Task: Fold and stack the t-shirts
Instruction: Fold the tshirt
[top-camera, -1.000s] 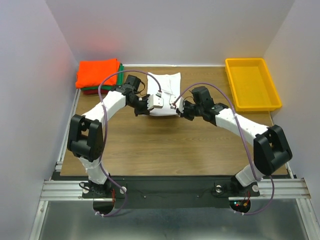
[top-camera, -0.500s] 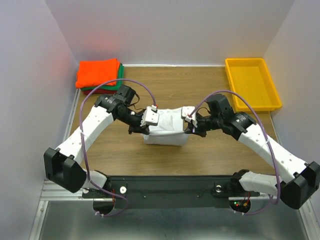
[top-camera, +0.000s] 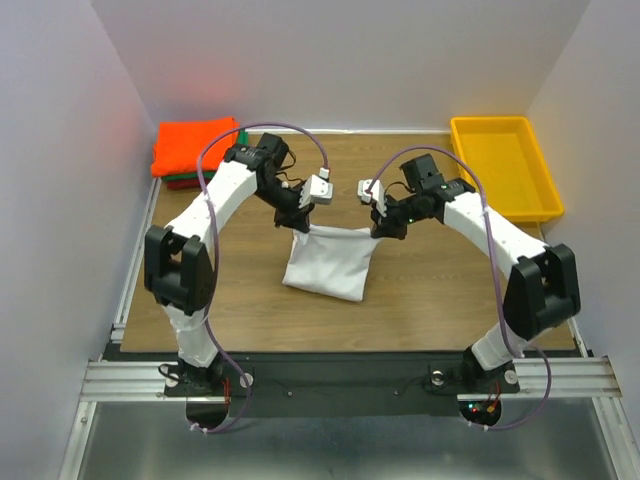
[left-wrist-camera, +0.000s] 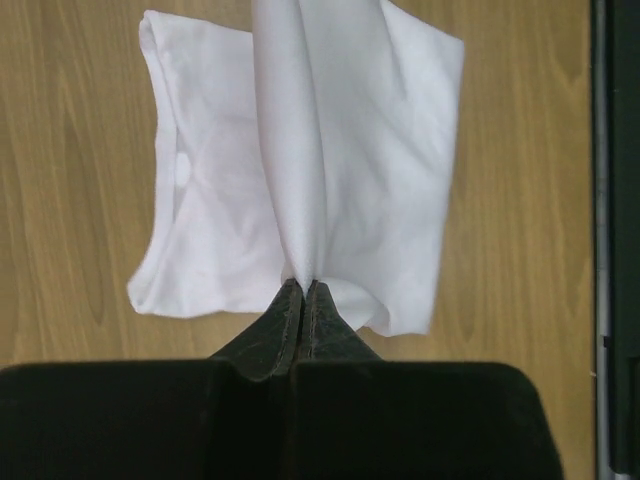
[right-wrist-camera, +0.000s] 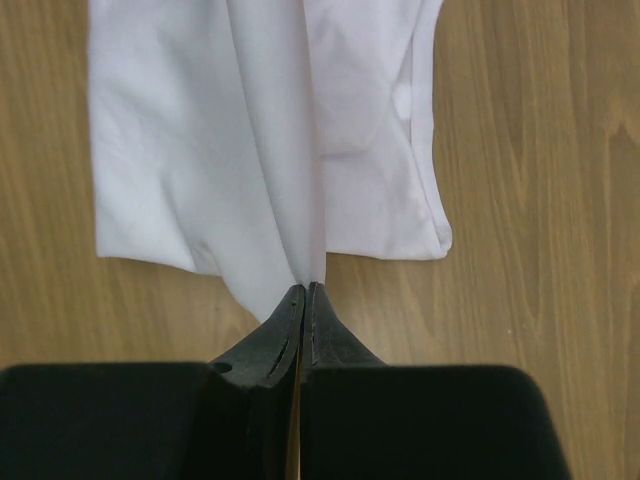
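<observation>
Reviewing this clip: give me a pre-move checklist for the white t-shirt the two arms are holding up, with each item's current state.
1. Grip of left gripper on white t-shirt: ok, jaws shut on a cloth fold.
2. Grip of right gripper on the same shirt: ok, shut on a fold.
3. Shirt's lower part resting on the table: ok.
4. Shirt apart from the folded shirt stack: ok.
5. Shirt apart from the yellow tray: ok.
6. Layers aligned for a neat fold: cannot tell.
</observation>
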